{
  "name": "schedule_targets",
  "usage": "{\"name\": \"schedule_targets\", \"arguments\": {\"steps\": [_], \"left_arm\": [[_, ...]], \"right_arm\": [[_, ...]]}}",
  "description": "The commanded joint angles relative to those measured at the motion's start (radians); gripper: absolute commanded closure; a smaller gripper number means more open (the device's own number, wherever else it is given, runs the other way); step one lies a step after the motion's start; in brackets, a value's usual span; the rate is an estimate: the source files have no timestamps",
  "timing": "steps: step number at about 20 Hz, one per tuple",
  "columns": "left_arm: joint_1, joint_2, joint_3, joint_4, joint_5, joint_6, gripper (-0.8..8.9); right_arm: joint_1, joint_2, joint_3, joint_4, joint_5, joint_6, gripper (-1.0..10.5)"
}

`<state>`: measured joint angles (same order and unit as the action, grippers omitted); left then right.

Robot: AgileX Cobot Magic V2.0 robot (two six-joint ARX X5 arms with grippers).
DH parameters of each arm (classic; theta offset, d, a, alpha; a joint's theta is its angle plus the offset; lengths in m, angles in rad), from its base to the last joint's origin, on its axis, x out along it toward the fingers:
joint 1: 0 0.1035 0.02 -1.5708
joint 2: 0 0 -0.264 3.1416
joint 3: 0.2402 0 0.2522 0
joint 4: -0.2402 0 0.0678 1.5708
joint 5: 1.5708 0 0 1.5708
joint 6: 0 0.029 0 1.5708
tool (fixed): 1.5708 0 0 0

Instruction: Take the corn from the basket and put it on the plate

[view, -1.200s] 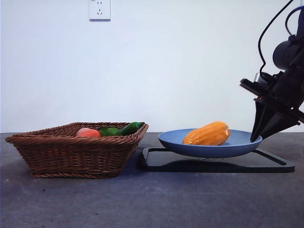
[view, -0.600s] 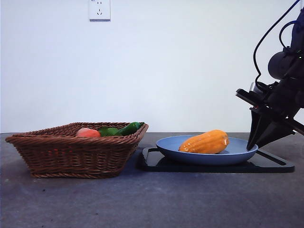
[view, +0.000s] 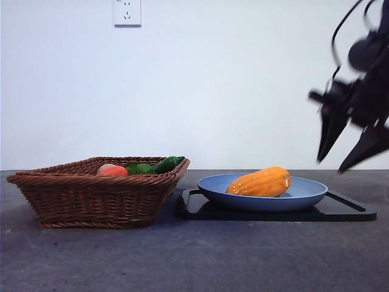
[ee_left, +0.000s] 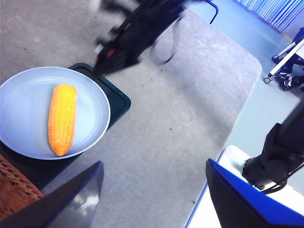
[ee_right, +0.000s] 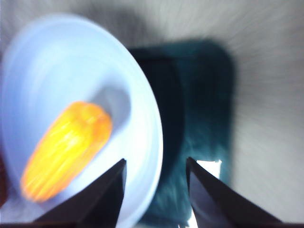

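Corn (view: 259, 182) lies on the plate (view: 304, 196), clear of the right gripper (view: 345, 146), whose jaws hang spread above the plate's rim.

1. We record a grey, slightly mottled table (view: 200, 261) filling the lower part of the front view, its far edge meeting a white wall.
2. Directly on it, at the left of the frame, sits the basket (view: 100, 191), brown wicker with flaring sides and a braided rim.
3. Directly on it, at the lower right of the frame, lies a flat black tray (view: 346, 210), rectangular with rounded corners. Its left end is just beside the basket's right wall; we cannot tell whether they touch.
4. In the left wrist view the same grey surface (ee_left: 180, 95) fills the centre, with its rounded corner at the upper right of the frame and the tray's corner (ee_left: 118, 102) at centre left.
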<state>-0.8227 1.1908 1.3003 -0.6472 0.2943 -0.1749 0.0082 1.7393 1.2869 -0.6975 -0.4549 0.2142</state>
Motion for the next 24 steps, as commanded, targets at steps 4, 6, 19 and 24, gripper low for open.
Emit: {"name": "schedule_targets", "arguments": {"steps": [4, 6, 19, 24], "left_arm": [[-0.006, 0.008, 0.017, 0.010, -0.001, 0.006, 4.62], [0.002, 0.008, 0.017, 0.000, -0.012, 0.006, 4.62], [0.062, 0.019, 0.017, -0.092, -0.015, 0.108, 7.59], [0.063, 0.046, 0.017, -0.118, -0.015, 0.114, 8.06]], "right_arm": [[0.024, -0.242, 0.021, -0.121, 0.010, -0.087, 7.4], [0.069, -0.336, 0.014, -0.154, 0.010, -0.087, 7.4], [0.420, -0.809, -0.388, -0.068, 0.146, -0.031, 8.5], [0.422, -0.819, -0.432, -0.039, 0.145, -0.031, 9.4]]}}
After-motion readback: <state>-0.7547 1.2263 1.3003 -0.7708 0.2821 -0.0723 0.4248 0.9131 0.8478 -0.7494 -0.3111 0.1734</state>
